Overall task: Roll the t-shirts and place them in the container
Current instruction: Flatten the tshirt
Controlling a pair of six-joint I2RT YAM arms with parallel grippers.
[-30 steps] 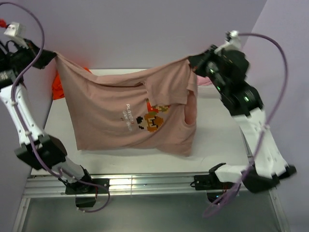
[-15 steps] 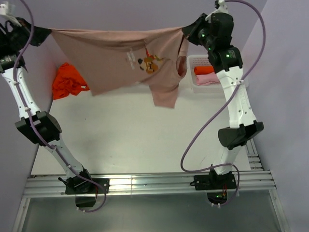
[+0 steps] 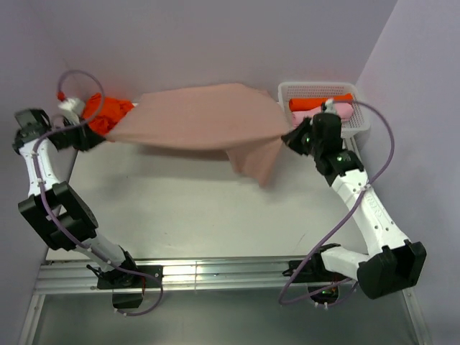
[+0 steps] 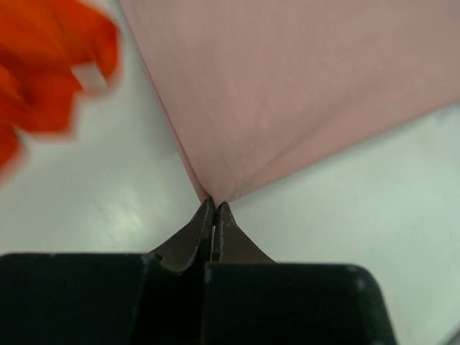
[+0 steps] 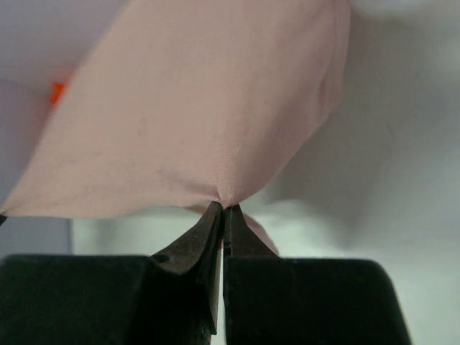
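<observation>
The dusty pinkish-brown t-shirt [image 3: 201, 115] is stretched in the air over the far part of the table, with a flap hanging down at its right [image 3: 260, 159]. My left gripper [image 3: 97, 136] is shut on its left corner [image 4: 215, 194]. My right gripper [image 3: 289, 136] is shut on its right corner [image 5: 228, 195]. A bright orange t-shirt [image 3: 108, 111] lies crumpled at the far left, behind the left gripper, and shows blurred in the left wrist view [image 4: 43, 79]. An orange roll [image 3: 320, 103] and a light pink roll [image 3: 338, 111] lie in the basket.
A white mesh basket [image 3: 359, 126] stands at the far right corner, just behind my right wrist. The white table [image 3: 201, 215] lies below the shirt. Purple walls close in the back and the right side.
Both arms have come down from high up and far back, lowering the stretched shirt towards the table. The printed front no longer shows; the plain side faces up.
</observation>
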